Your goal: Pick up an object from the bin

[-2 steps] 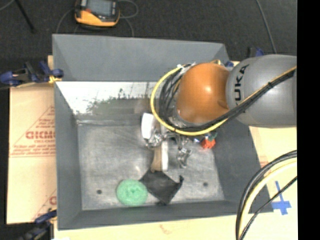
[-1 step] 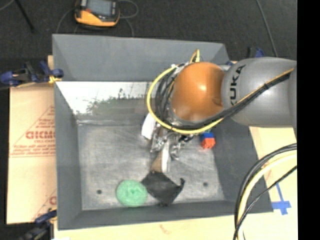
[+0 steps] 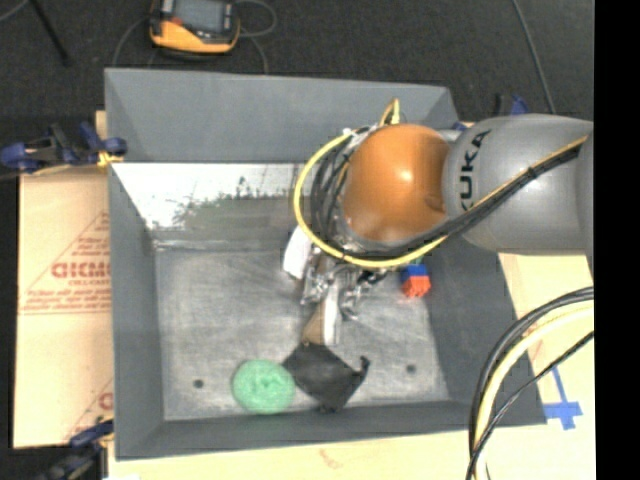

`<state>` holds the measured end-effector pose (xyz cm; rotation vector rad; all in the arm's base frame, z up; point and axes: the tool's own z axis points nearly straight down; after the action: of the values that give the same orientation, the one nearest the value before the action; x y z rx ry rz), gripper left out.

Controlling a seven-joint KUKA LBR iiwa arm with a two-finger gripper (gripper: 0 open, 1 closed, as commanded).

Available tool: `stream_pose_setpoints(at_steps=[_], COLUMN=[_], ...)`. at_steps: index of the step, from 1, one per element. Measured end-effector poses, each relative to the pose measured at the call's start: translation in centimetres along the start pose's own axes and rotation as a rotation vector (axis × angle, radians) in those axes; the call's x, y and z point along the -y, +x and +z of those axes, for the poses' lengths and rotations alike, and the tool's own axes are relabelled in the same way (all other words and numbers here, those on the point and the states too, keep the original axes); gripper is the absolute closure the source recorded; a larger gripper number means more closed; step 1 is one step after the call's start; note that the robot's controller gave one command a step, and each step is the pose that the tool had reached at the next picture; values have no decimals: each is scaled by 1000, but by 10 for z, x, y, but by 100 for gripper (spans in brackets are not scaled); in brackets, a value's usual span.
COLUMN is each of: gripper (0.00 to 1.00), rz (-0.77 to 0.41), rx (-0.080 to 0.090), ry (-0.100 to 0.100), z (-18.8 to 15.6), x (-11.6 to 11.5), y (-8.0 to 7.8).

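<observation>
Currently the gripper (image 3: 328, 313) is seen pointing down over the middle of the grey bin (image 3: 200, 298), below the orange cover (image 3: 395, 183) on the wrist. How far it is open cannot be told, and nothing is clearly seen held. A small tan bit (image 3: 318, 328) is seen at its tip; whether it belongs to the gripper cannot be told.

Just below the tip, near the front wall, a black crumpled flat piece (image 3: 325, 378) is laid on the floor. Its long axis is roughly left-right, with one pointed corner turned to the right and another toward the front wall. Its left edge is touched by a green round scrubber (image 3: 263, 385).

A small orange-and-blue block (image 3: 415, 284) is seen right of the gripper, and a white piece (image 3: 296, 254) just left of it.
</observation>
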<state>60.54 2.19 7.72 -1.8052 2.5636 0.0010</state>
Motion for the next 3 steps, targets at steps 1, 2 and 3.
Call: stream_pose_setpoints(at_steps=[1,2,3], gripper=[100,100,100], rz=[1,2,3], rx=[1,-2,-5], ry=[0,-5,-8], z=[-2,-14,-35], x=[0,-2,-3], y=[0,1,2])
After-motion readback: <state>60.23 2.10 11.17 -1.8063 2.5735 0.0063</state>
